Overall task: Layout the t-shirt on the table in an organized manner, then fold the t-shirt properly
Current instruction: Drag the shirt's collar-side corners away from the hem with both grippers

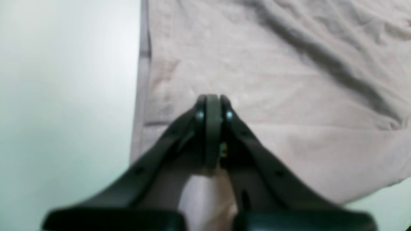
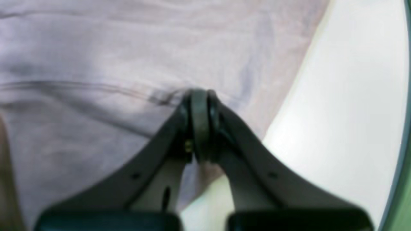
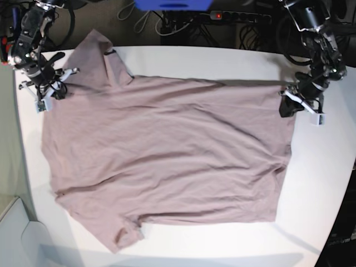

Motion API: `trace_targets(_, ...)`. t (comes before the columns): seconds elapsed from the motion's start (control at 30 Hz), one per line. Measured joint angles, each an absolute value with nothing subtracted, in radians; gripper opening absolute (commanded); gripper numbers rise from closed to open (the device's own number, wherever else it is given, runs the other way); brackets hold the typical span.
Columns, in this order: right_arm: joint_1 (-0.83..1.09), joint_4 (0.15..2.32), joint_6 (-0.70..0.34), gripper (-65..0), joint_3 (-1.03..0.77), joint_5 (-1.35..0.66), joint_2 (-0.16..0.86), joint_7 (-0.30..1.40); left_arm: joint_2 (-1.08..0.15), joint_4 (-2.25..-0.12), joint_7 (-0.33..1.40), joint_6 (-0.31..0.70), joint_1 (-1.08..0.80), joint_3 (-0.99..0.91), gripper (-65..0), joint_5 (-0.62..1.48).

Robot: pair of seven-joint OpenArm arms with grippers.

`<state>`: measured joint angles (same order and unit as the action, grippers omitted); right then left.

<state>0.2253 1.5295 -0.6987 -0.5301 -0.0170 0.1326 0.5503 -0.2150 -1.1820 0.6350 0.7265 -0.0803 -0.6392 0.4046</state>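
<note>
Across the table (image 3: pixel 328 183) the t-shirt (image 3: pixel 167 161) lies spread flat, left gripper (image 1: pixel 212 99) and right gripper (image 2: pixel 199 94) each clamped on an edge of it

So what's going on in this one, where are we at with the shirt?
A two-armed robot is laying out a mauve t-shirt on a white table. The shirt lies spread nearly flat, not yet folded, with some wrinkles left. The left tool is shut at the shirt's hem corner, and the right tool is shut at the shoulder end, near a sleeve. Both sit on the cloth along the far edge; whether they actually pinch it is hard to tell.
</note>
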Motion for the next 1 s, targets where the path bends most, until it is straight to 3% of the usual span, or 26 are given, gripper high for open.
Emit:
trace_targets(0.13, 0.267, 1.534, -0.699, -65.0, -0.532, -0.035, 0.134, 0.516, -0.212, -1.278, 0.734, 0.721, -0.126, -0.640, -64.4, 0.391)
trace_targets(0.33, 0.300, 1.567, -0.699, -65.0, -0.534, -0.036, 0.134, 0.533, -0.216, -1.338, 0.744, 0.719, -0.185, -0.642, -64.4, 0.392)
trace_targets(0.63, 0.361, 1.681, -0.699, -65.0, -0.536, 0.000, 0.063, 0.580, -0.221, -1.344, 0.750, 0.720, -0.193, -0.660, -64.4, 0.397)
trace_targets(1.0, 0.342, 1.769, -0.702, -65.0, -0.621, 0.019, 0.008, 0.613, -0.228, -1.520, 0.855, 0.696, -0.199, -0.740, -64.0, 0.303)
